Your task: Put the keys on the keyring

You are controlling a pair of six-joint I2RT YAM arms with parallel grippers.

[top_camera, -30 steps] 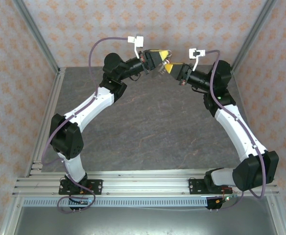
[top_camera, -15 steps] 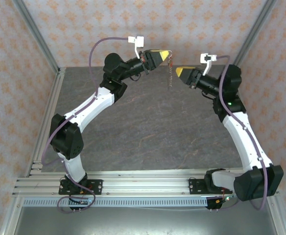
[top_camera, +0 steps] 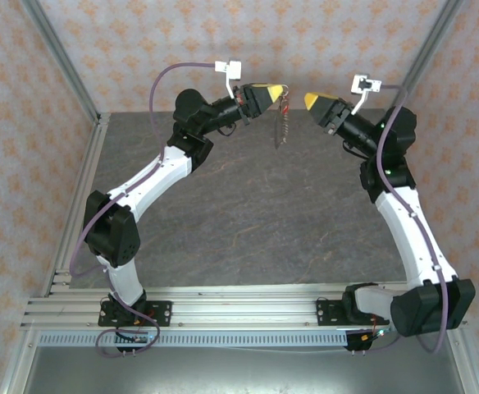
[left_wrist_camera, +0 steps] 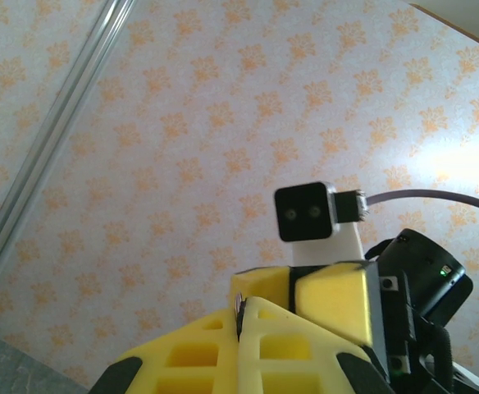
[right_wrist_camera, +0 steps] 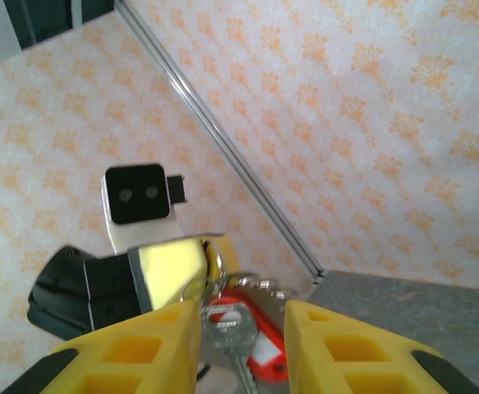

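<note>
My left gripper (top_camera: 275,89) is held high at the back of the table, shut on the keyring (right_wrist_camera: 197,286), a thin metal loop. A sliver of that metal (left_wrist_camera: 241,307) shows pinched between the yellow fingertips of the left gripper (left_wrist_camera: 244,305). The keys (top_camera: 283,123) dangle from the ring: a silver key (right_wrist_camera: 229,328) and a red tag (right_wrist_camera: 266,349) behind it. My right gripper (top_camera: 312,101) hangs a short way to the right of them, open and holding nothing. In the right wrist view the right gripper (right_wrist_camera: 239,316) frames the key between its fingers (right_wrist_camera: 133,349) without touching it.
The dark grey tabletop (top_camera: 248,213) lies far below both grippers. Patterned walls and aluminium corner posts (top_camera: 63,66) close in the back and sides. Each wrist's black-and-white camera block (right_wrist_camera: 137,194) faces the other gripper.
My right gripper has opened and drawn back to the right, away from my left gripper. The keys now hang freely from the left gripper, which has stayed put.
</note>
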